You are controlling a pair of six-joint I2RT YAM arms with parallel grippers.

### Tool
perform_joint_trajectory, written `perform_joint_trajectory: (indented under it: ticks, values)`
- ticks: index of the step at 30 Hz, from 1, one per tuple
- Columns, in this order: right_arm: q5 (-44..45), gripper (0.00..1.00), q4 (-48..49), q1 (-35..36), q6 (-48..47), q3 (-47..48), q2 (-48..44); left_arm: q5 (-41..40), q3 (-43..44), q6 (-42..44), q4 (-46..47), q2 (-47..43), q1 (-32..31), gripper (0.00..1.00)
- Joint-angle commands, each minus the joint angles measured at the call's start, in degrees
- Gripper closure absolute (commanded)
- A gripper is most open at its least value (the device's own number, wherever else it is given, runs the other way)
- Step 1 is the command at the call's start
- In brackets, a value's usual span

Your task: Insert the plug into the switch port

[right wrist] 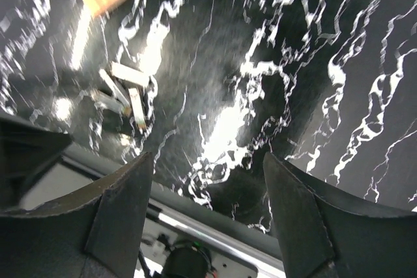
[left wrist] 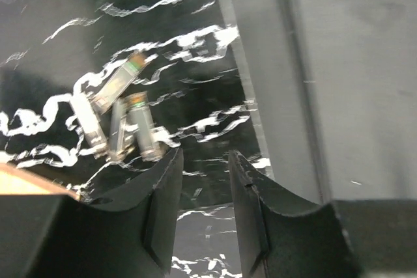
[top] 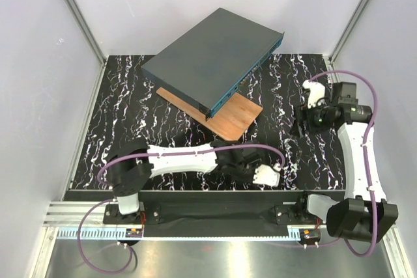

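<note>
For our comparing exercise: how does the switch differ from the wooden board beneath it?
The switch is dark grey-teal; the board is brown. The switch is a thick box with ports; the board is a thin sheet. The switch rests on top; the board lies on the table, partly covered. Both are flat, rectangular and turned diagonally.

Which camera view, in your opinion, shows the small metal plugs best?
The left wrist view: the plugs lie close ahead of the left gripper, slightly blurred. The right wrist view shows them smaller and farther; the top external view does not resolve them.
</note>
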Motion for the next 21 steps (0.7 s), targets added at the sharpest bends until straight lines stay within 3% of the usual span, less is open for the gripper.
perform_joint_trajectory:
  ticks: [1, 21]
  values:
    - [-3.6, 0.26, 2.9, -1.5, 4.6, 4.5, -0.2, -5.1, 2.1, -1.9, 4.7, 0.1, 2.4, 0.61]
    - [-9.5, 0.26, 2.0, -5.6, 8.8, 7.8, 1.6, 1.7, 7.7, 0.2, 5.5, 11.7, 5.3, 0.64]
